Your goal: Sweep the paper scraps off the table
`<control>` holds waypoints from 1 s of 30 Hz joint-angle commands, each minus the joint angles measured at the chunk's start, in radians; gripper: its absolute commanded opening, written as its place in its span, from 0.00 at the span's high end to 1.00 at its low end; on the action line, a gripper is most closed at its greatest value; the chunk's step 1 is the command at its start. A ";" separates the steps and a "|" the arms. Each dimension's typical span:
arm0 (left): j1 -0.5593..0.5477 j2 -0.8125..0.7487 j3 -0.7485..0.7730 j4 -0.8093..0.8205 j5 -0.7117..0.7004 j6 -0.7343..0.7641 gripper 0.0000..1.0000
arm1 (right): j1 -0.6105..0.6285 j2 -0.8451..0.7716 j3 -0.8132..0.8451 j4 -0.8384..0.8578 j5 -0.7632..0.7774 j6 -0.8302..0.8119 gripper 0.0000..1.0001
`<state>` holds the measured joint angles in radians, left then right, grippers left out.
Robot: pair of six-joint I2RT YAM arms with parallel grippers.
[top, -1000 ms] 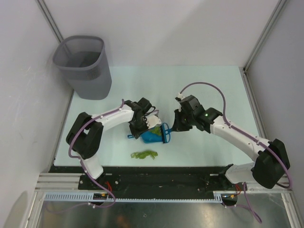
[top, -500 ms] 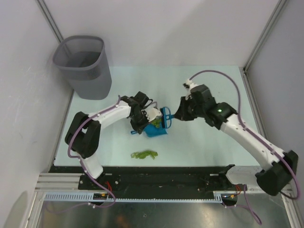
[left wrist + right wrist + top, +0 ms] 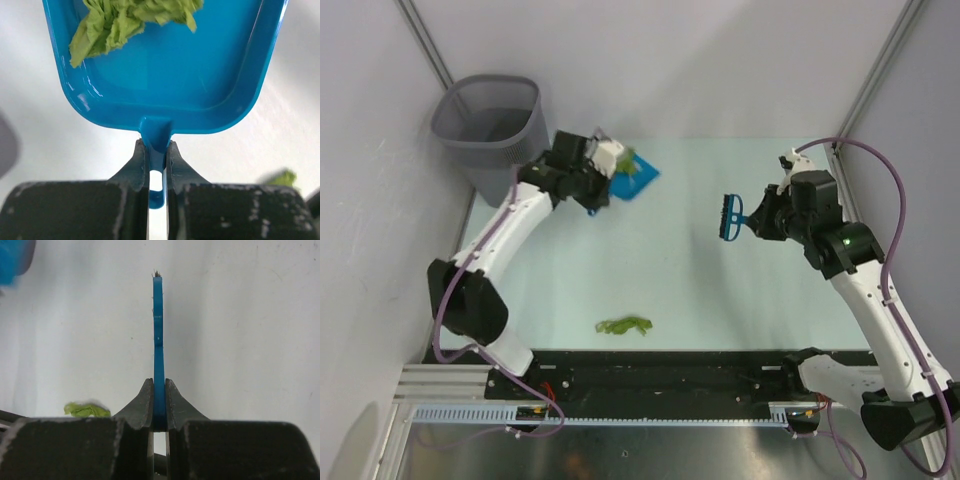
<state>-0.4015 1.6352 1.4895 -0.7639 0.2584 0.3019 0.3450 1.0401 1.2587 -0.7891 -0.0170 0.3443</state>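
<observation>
Left end effector [image 3: 157, 159] is clamped narrow on the short handle of the blue dustpan [image 3: 170, 80], with only the handle between the fingers. The dustpan sits at the far left of the table [image 3: 720, 290], just right of the grey mesh wastebasket [image 3: 498, 135] at the far-left corner. Cannot tell if the pan touches the table. A clump of green paper scraps [image 3: 125, 20] lies inside the pan, toward its open end.

Loose scraps [image 3: 625, 325] lie on the table by the near edge, left of centre, well apart from both arms. They show as a green blur low in each wrist view.

Right end effector [image 3: 159, 412] is closed on the blue brush [image 3: 730, 217]. The wrist view shows it edge-on, a thin upright blue strip pinched between the fingers. The brush is right of centre over the table, with its head pointing left, well apart from the dustpan. It is held up above the table, but its exact height over it is unclear.
</observation>
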 commanded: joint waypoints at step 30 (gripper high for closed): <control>0.320 -0.080 0.535 0.023 -1.141 0.465 1.00 | 0.026 -0.068 -0.165 0.014 -0.064 -0.034 1.00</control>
<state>-0.0826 1.4971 1.9373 -0.7532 -0.6167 0.5533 0.3611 1.0000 1.1065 -0.8082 -0.0692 0.3096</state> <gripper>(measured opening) 0.087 0.078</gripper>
